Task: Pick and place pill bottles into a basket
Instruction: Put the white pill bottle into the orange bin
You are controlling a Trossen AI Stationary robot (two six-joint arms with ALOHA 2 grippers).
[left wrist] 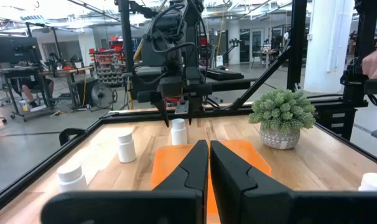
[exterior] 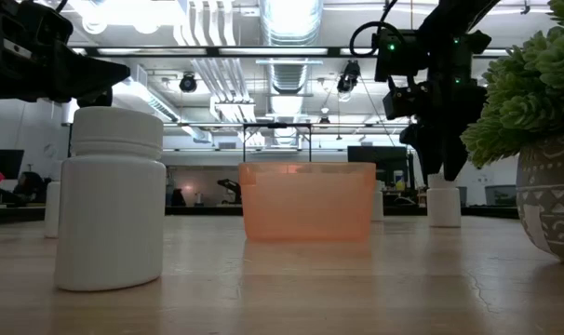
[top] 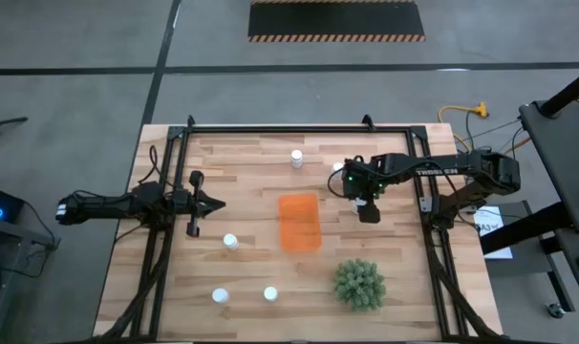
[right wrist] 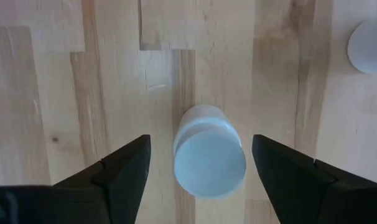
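The orange basket point(top: 300, 223) stands mid-table. My right gripper point(top: 367, 204) hangs open to its right, fingers pointing down, just above an upright white pill bottle point(right wrist: 208, 155); the fingers stand either side of the cap without touching it. The low view shows this bottle point(exterior: 443, 205) below the gripper point(exterior: 447, 167). Other bottles stand on their bases at the far side point(top: 296, 158) and at the near left point(top: 230, 242), point(top: 220, 296), point(top: 269, 294). My left gripper point(top: 213, 203) is shut and empty, left of the basket.
A green spiky plant in a pot point(top: 357, 284) stands near the right of the basket. A black frame point(top: 299, 128) borders the table. Another bottle point(top: 339, 169) stands just beyond my right gripper. Bare wood lies between the basket and the left bottles.
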